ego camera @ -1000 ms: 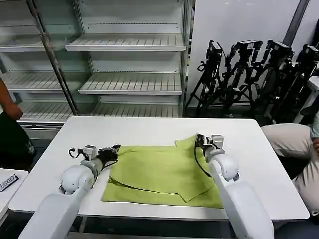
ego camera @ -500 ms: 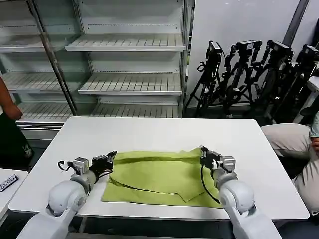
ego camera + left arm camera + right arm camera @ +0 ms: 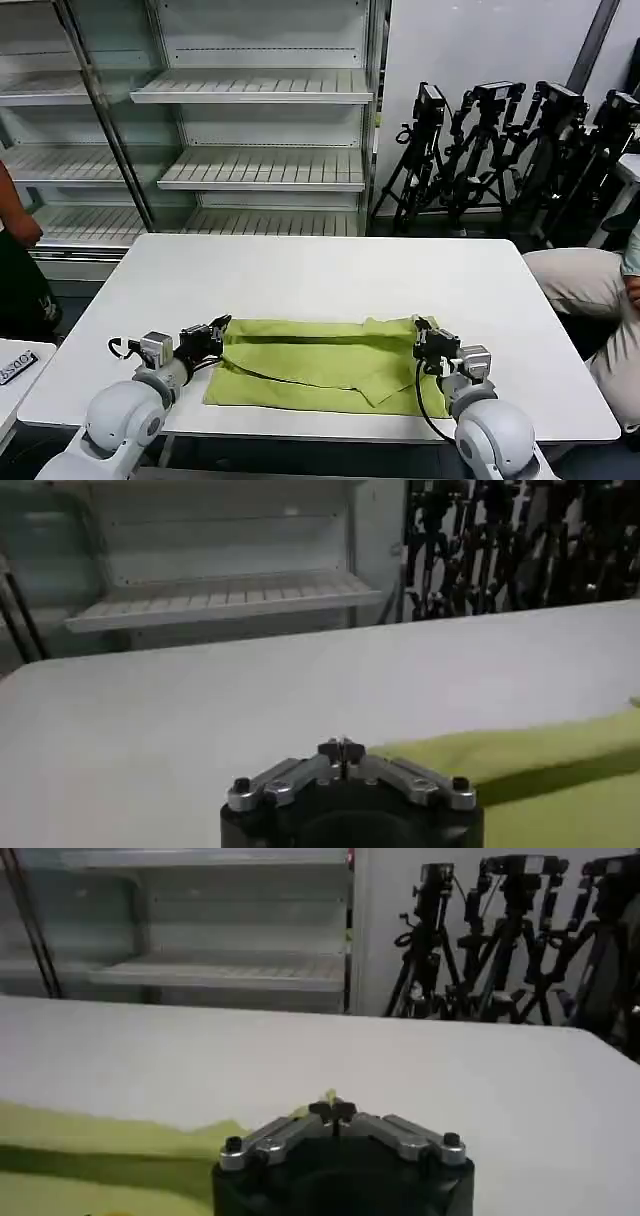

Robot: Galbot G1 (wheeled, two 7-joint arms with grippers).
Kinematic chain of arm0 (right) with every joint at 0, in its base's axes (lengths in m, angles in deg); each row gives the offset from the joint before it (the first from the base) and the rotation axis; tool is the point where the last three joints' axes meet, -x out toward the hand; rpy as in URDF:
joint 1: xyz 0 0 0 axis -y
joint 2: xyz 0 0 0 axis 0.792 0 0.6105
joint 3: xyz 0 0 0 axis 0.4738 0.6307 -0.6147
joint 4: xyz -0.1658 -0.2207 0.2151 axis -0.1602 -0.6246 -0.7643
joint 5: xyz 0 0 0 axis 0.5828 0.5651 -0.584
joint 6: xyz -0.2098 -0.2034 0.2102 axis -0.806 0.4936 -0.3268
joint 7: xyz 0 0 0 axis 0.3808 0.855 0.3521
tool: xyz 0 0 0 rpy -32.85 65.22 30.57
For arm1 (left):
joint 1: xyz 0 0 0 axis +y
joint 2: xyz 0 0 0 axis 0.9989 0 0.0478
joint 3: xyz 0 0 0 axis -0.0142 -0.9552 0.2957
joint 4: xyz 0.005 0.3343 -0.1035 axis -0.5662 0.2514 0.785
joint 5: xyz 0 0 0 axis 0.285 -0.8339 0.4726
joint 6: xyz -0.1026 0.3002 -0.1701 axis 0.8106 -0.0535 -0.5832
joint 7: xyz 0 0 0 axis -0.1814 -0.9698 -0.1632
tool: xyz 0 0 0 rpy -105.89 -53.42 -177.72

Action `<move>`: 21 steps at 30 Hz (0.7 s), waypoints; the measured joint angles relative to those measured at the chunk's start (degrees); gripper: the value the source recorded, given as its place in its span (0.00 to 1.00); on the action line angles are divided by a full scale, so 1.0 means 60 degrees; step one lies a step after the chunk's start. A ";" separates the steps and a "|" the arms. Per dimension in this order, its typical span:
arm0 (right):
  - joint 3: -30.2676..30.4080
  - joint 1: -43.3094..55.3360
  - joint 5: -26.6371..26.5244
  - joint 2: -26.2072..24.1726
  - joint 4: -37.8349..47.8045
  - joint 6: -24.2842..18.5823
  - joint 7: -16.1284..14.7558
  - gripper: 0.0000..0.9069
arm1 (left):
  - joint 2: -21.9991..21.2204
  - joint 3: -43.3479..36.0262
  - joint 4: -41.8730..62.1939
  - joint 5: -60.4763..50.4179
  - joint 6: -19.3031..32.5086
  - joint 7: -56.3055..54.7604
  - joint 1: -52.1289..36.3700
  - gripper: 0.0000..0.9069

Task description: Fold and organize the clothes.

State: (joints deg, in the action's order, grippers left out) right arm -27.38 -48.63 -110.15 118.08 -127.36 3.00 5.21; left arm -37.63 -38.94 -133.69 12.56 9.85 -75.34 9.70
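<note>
The shirt (image 3: 320, 365) lies folded on the near part of the table (image 3: 300, 270). The left gripper (image 3: 213, 333) and right gripper (image 3: 424, 334) each pinch a far corner. Beyond stand shelves (image 3: 260, 120) and tripods (image 3: 500, 150).

The shirt (image 3: 320, 365) is soft, thin matt cloth that lies in shallow folds with limp edges. The bench (image 3: 330, 270) has a smooth white top with a faint sheen. The arms' shells are glossy white plastic. The left gripper (image 3: 341, 748) and right gripper (image 3: 333, 1110) have brushed grey metal links on matt black bodies, with dark bolt heads.
</note>
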 measured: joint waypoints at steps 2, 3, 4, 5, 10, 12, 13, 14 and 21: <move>0.0000 -0.0102 0.0060 -0.0023 -0.0058 0.0000 -0.0049 1.00 | 0.0039 0.0016 -0.0081 -0.0033 -0.0002 0.0073 0.0133 1.00; -0.0006 -0.0146 0.0100 -0.0036 -0.0089 -0.0005 -0.0071 1.00 | 0.0039 0.0035 -0.0121 -0.0061 -0.0004 0.0116 0.0213 1.00; -0.0016 -0.0195 0.0142 -0.0045 -0.0122 -0.0014 -0.0097 1.00 | 0.0036 0.0062 -0.0155 -0.0089 -0.0006 0.0137 0.0280 1.00; -0.0036 -0.0239 0.0169 -0.0060 -0.0158 -0.0022 -0.0119 1.00 | 0.0024 0.0103 -0.0196 -0.0114 -0.0006 0.0144 0.0343 1.00; -0.0227 -0.0513 0.0288 -0.0142 -0.0369 -0.0099 -0.0264 1.00 | 0.0052 0.0333 -0.0474 -0.0111 -0.0007 0.0152 0.0678 1.00; -0.0337 -0.0649 0.0342 -0.0148 -0.0453 -0.0146 -0.0332 1.00 | 0.0034 0.0387 -0.0650 -0.0046 -0.0007 0.0090 0.0843 1.00; -0.0384 -0.0708 0.0373 -0.0143 -0.0491 -0.0171 -0.0362 1.00 | 0.0016 0.0391 -0.0735 0.0000 -0.0009 0.0040 0.0902 1.00; -0.0418 -0.0763 0.0398 -0.0137 -0.0521 -0.0192 -0.0391 1.00 | -0.0004 0.0391 -0.0816 0.0051 -0.0010 -0.0054 0.0943 1.00; -0.0551 -0.1188 0.0597 -0.0066 -0.0768 -0.0343 -0.0580 1.00 | -0.0312 0.0058 -0.1010 0.0469 -0.0022 -0.1564 0.1175 1.00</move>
State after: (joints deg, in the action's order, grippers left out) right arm -30.69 -55.76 -106.56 117.68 -131.97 0.95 1.73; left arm -39.49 -38.59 -139.75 15.37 9.72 -84.72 16.75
